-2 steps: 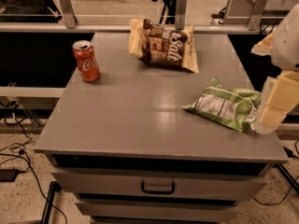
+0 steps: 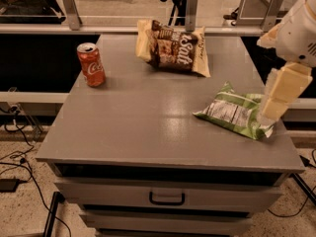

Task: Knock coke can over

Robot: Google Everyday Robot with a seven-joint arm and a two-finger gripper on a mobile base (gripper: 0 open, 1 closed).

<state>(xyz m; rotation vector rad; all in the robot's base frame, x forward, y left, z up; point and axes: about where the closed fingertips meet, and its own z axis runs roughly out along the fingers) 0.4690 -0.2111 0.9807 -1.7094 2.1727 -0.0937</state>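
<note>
A grey bench [image 2: 148,132] fills the middle of the scene. A metal rail [image 2: 118,28] runs behind it, and speckled floor with loose cables [image 2: 17,157] lies to the left.

The coke can [image 2: 91,64] stands upright near the bench's back-left corner, close to the left edge, with bare surface all round it. The nearest thing to it is a brown snack bag [image 2: 173,46], standing up toward the back centre and apart from the can. A green snack bag [image 2: 237,113] lies near the right edge.

The claw [image 2: 272,108] hangs at the far right, well above the bench and well apart from the can. It is wide open, and it does not appear to hold anything.

The reach is the risk. The arm has to cross the whole bench, and a low sweep could drag the green bag along or clip the brown one. Because the can sits so near the left edge, a hard push from the right could send it off onto the floor instead of tipping it in place. Contact low on the can might only slide it.

Both bags look closed. A drawer [image 2: 167,198] under the bench is shut, so its contents are hidden.
</note>
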